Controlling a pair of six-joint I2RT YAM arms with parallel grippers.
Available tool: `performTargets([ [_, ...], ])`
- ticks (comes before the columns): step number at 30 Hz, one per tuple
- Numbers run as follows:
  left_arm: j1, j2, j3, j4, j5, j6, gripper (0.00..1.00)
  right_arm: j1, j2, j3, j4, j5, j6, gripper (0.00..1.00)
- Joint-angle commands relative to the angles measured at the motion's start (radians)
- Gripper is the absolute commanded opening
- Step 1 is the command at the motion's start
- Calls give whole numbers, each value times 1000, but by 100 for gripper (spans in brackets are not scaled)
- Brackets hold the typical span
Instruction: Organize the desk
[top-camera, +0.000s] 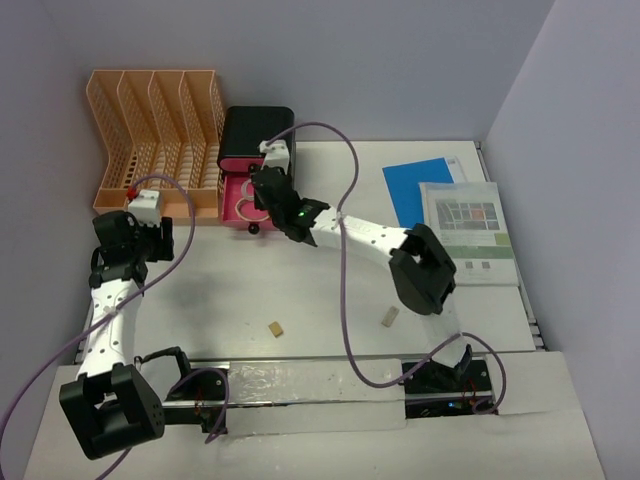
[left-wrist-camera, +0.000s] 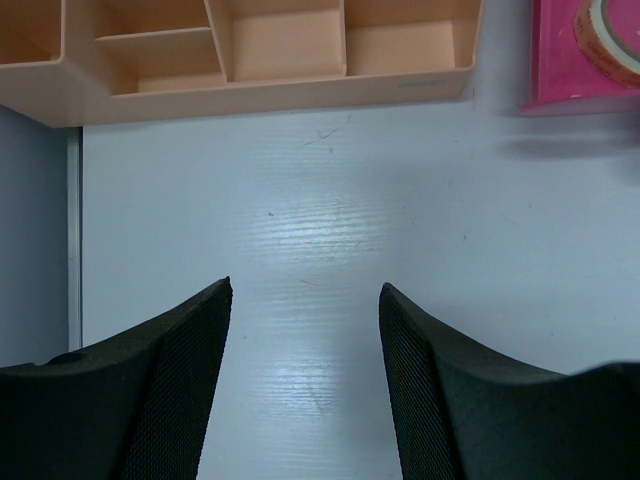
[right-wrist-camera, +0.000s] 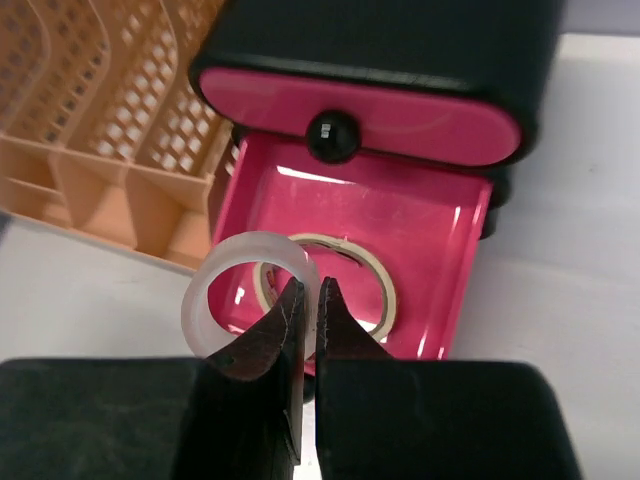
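Observation:
The white desk (top-camera: 300, 290) holds a black box (top-camera: 258, 128) whose lower pink drawer (right-wrist-camera: 440, 260) is pulled open. In the drawer lies a beige tape roll (right-wrist-camera: 385, 290). My right gripper (right-wrist-camera: 312, 290) hangs over the middle of the drawer, shut on the rim of a clear tape roll (right-wrist-camera: 215, 280); in the top view this right gripper (top-camera: 262, 190) is at the box front. My left gripper (left-wrist-camera: 305, 290) is open over bare desk (left-wrist-camera: 320, 200), nothing between its fingers, just in front of the peach rack (left-wrist-camera: 270, 50).
The peach file rack (top-camera: 155, 130) stands at the back left beside the box. A blue sheet (top-camera: 420, 190) and a printed booklet (top-camera: 468, 232) lie at the right. Two small tan blocks (top-camera: 274, 328) (top-camera: 390, 317) lie near the front edge.

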Motion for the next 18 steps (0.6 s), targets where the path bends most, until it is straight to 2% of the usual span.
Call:
performTargets([
  [1,14,-1,6,27,64,-29,67,10,121,137,67,30,-60,0],
  [6,15,13,5,29,63,-27,67,10,261,278,-13,18,-76,0],
  [10,18,11,1,33,63,-28,67,7,328,331,-75,41,-46,0],
  [18,19,9,-1,32,70,-25,66,-1,341,352,-168,75,-11,0],
])
